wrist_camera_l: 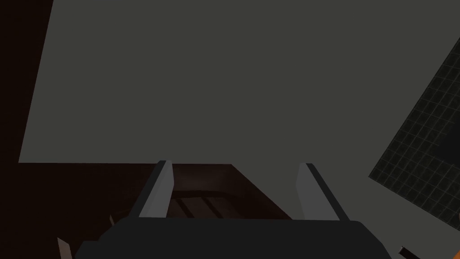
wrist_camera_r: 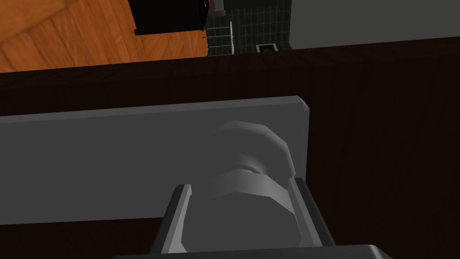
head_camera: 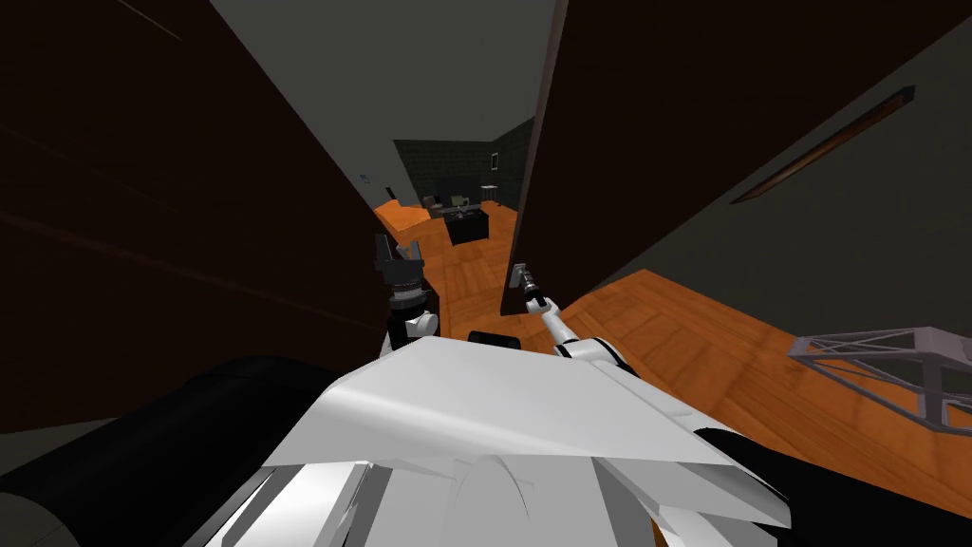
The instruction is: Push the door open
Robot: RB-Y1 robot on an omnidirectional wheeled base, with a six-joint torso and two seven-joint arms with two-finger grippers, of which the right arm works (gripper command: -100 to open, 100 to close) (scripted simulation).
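Dark brown door (wrist_camera_r: 382,135): right gripper (wrist_camera_r: 240,185), jaws clamped on its grey knob (wrist_camera_r: 251,211), on a grey plate (wrist_camera_r: 112,162). Left gripper (wrist_camera_l: 236,164), jaws apart, holding nothing.

You saw the door (head_camera: 664,123) ahead on the right, its knob (wrist_camera_r: 251,202) on a plate (wrist_camera_r: 112,157) at the door's edge. The right gripper (wrist_camera_r: 240,184) sat around the knob, one finger pressing each side. The left gripper (head_camera: 384,249) stood left of the door, beside a wall (head_camera: 142,190).
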